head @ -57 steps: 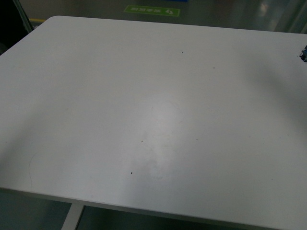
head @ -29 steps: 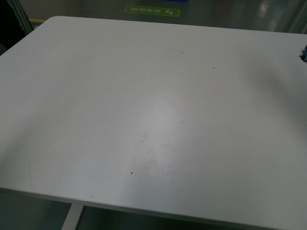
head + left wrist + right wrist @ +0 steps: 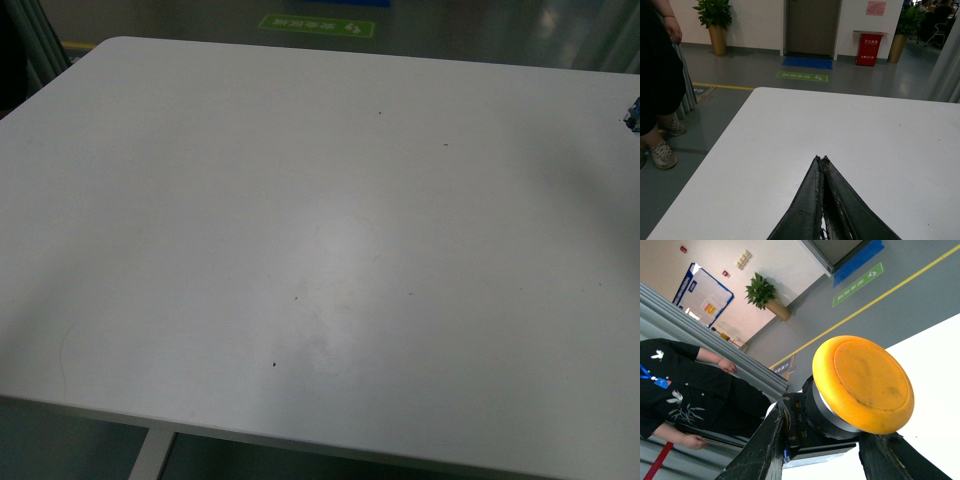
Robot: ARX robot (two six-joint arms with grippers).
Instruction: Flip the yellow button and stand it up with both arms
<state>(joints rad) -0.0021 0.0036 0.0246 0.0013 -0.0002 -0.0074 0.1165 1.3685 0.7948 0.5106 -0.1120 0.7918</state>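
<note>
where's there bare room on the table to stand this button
Nearly the whole white table is bare, from the near edge to the far edge by the green floor sign. Only the far right edge is taken, by a small blue-and-black piece.

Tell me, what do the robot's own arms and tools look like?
Only the tools show; the arms behind them are out of view. The left tool is two long matte black fingers, wide at the base and tapering to thin, slightly frayed tips. The right tool has the same angular black fingers with flat edges. No cables, labels or markings are visible on either.
</note>
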